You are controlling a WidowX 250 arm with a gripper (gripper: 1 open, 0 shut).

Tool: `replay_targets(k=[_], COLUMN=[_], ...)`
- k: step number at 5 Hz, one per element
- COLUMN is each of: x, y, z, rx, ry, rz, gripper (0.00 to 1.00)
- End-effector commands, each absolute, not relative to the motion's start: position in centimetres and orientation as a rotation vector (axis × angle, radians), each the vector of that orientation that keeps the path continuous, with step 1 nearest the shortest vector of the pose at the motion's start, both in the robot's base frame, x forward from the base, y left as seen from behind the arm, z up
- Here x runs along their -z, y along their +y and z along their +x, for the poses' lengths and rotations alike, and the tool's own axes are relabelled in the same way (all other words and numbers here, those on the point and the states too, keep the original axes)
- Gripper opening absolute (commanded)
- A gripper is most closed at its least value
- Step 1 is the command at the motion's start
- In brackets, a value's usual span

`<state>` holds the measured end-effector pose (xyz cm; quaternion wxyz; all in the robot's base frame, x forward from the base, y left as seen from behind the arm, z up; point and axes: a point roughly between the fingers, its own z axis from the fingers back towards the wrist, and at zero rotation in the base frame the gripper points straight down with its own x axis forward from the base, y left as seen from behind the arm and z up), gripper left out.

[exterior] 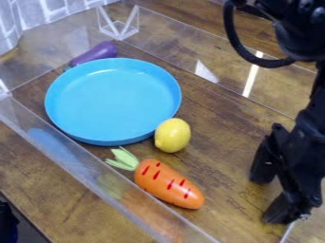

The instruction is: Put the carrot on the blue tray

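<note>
The carrot (pixel 169 184) lies on the wooden table near the front, orange with a green top pointing left toward the blue tray (pixel 112 100). That tray is a large round plate at the left centre, with nothing on it. My black gripper (pixel 282 190) hangs at the right edge of the view, fingers pointing down and spread open with nothing between them. It stands well to the right of the carrot and does not touch it.
A yellow lemon (pixel 173 135) sits between the tray's rim and the carrot. A purple eggplant (pixel 93 53) lies behind the tray. Clear plastic walls (pixel 64 157) fence the work area along the front and back.
</note>
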<state>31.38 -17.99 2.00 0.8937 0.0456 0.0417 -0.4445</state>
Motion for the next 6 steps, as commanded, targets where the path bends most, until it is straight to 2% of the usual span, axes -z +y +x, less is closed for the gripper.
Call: replay_targets(k=[1, 3, 4, 5, 6], x=[-2.5, -2.2, -2.1, -2.1, -3.0], y=[-17.8, -17.1, -16.8, -17.0, -17.7], z=[32.0, 32.8, 33.0, 33.2, 33.3], rx=[0.949, 0.962, 0.969, 0.974, 0.981], ry=[0.075, 0.095, 0.101, 0.106, 0.109], rz=[0.098, 0.106, 0.109, 0.111, 0.121], gripper=[1.0, 1.0, 0.0, 0.0, 0.0])
